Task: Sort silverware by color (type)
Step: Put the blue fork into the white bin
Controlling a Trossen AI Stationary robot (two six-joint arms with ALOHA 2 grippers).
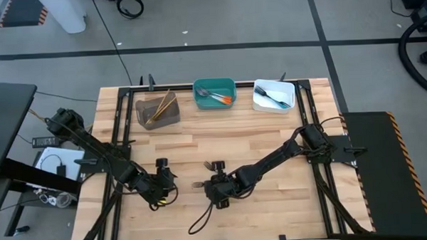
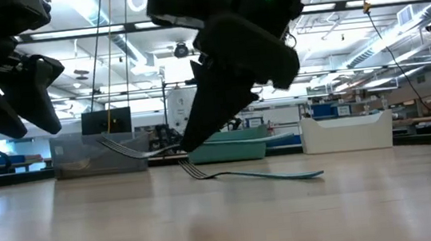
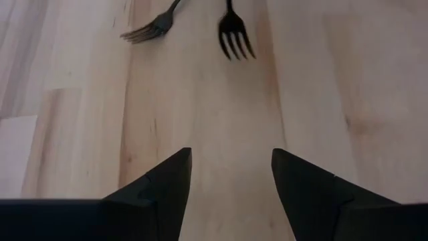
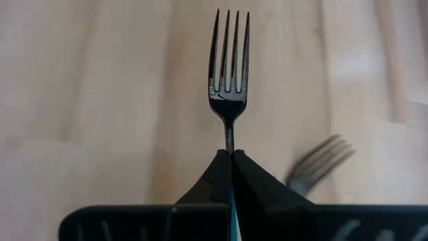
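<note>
High view: overhead, straight down, far enough to take in whole table (image 1: 221, 145), both arms, floor around.
Low view: at tabletop height, level across boards into room; very near, arms loom large from above.
Left wrist view: looks past own fingers (image 3: 167, 187) down at boards, close.
Right wrist view: closer still, held fork (image 4: 229, 70) fills centre.
Shared: two forks show in low and both wrist views; bins in high and low.

Black right tool (image 4: 231, 155) grips a dark fork (image 4: 229, 67) with a blue handle. Pale wood-grain bench (image 1: 257, 136). Beyond the tool: grey bin (image 1: 157, 110), teal bin (image 1: 215, 93), white bin (image 1: 274, 95).
</note>
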